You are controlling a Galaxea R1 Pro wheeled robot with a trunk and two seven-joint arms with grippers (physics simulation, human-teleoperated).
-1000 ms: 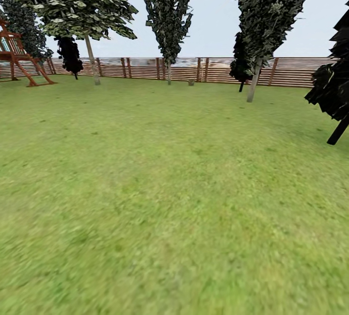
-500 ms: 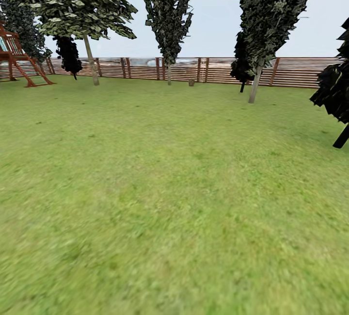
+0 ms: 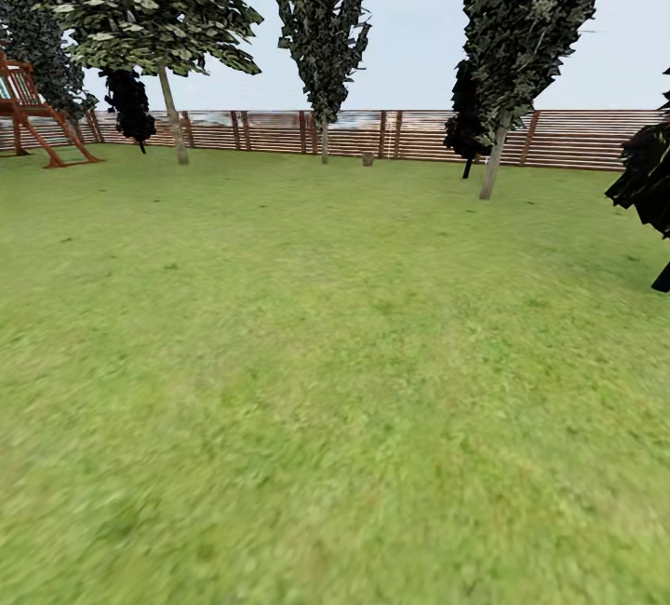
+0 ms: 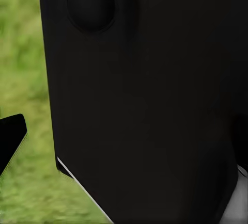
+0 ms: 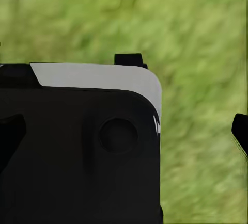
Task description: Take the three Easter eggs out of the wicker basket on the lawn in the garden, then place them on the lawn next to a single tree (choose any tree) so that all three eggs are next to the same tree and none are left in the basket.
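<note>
Seen from the head, the lawn (image 3: 335,382) spreads wide and bare, so the robot looks to be on its way, not yet at work. At ten o'clock a wooden playset (image 3: 33,112) stands by the fence (image 3: 558,138). At eleven o'clock a pale-trunked tree (image 3: 172,116) rises from the grass; another tree (image 3: 324,135) stands at twelve, and a third (image 3: 493,158) at one. A small brownish thing (image 3: 368,158) sits by the fence at twelve, perhaps the basket, too small to tell. No eggs can be made out.

In the left wrist view a black part of the robot's body (image 4: 150,100) blocks most of the grass; the right wrist view is much alike. Both arms seem tucked in for travel. Whether either set of jaws is spread or pressed together, I cannot tell.
</note>
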